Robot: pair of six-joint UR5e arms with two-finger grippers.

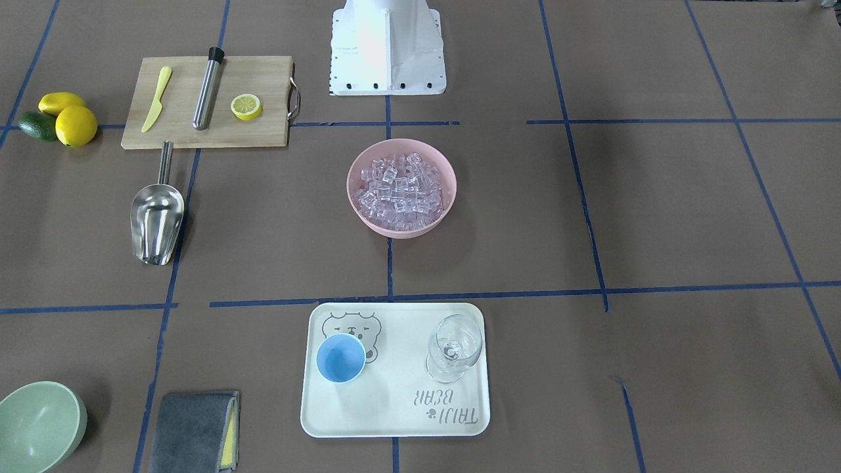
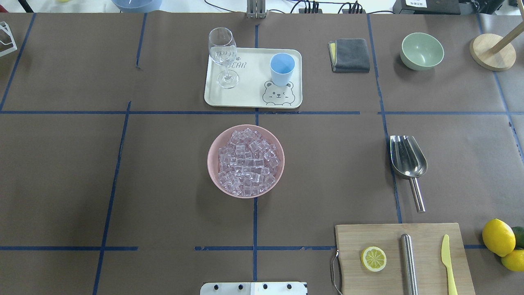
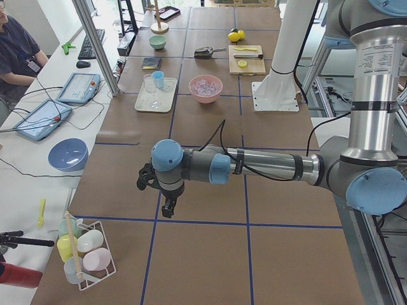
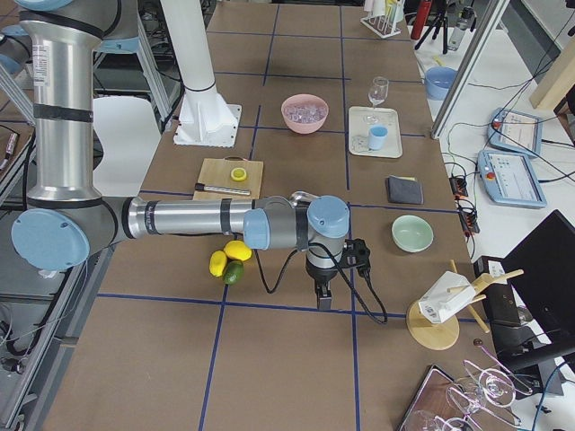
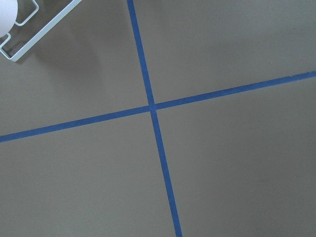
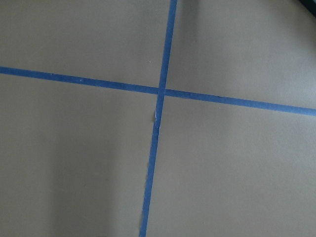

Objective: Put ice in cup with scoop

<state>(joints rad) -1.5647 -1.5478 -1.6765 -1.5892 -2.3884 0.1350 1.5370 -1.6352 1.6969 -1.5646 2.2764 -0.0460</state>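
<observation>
Judging from the layout, nothing of the task had been done. Both arms hung over the taped table (image 2: pixel 82 184) at its opposite ends, and both the left gripper (image 3: pixel 167 210) and the right gripper (image 4: pixel 322 296) were wide open; nothing was seen in either. The pink bowl (image 2: pixel 213 164) sat mid-table. The scoop (image 2: pixel 407 157) lay untouched on the robot's right, handle toward the cutting board (image 2: pixel 368 237), well apart from the right gripper and farther from the left. The light-blue cup (image 2: pixel 282 69) stood upright and empty on the tray (image 2: pixel 245 100) beyond the bowl. The ice (image 2: pixel 247 164) was all heaped in the bowl; grasping, scooping and pouring were all left.
</observation>
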